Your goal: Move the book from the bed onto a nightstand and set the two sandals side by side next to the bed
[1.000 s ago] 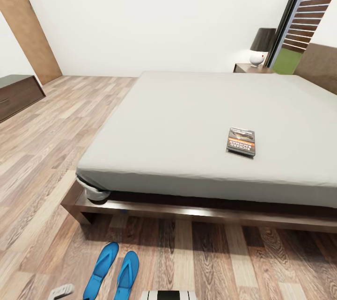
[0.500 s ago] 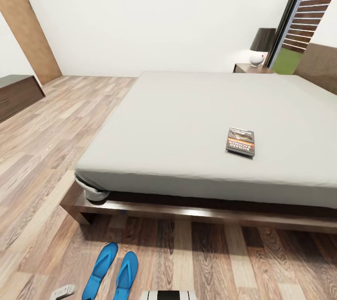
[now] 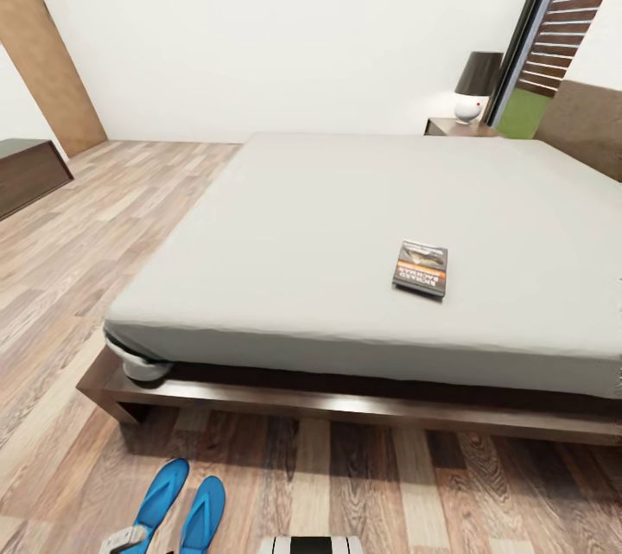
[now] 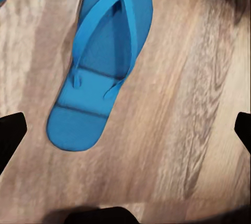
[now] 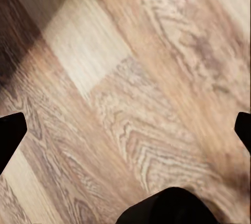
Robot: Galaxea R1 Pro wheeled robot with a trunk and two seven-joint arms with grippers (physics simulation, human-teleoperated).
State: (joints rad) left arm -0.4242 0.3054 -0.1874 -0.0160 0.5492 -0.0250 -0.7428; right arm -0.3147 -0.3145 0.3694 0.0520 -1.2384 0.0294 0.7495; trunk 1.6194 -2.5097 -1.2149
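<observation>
1. The left end effector [image 4: 125, 130] hangs with fingers spread wide over the floor [image 4: 172, 130], empty; one blue sandal [image 4: 99, 62] lies just beyond, beside its mate [image 3: 203, 519].
2. The right end effector [image 5: 125, 130] is likewise spread apart and empty.
3. The book [image 3: 421, 268] rests on the bed [image 3: 328, 217].

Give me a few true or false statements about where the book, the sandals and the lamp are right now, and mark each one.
1. The book lies on the bed. True.
2. Both sandals are on the mattress. False: they lie on the floor beside the bed.
3. A lamp stands on the nightstand beyond the bed. True.
4. The left gripper is shut on a sandal. False: its fingers are spread wide, holding nothing.
5. The sandals lie side by side. True.
</observation>
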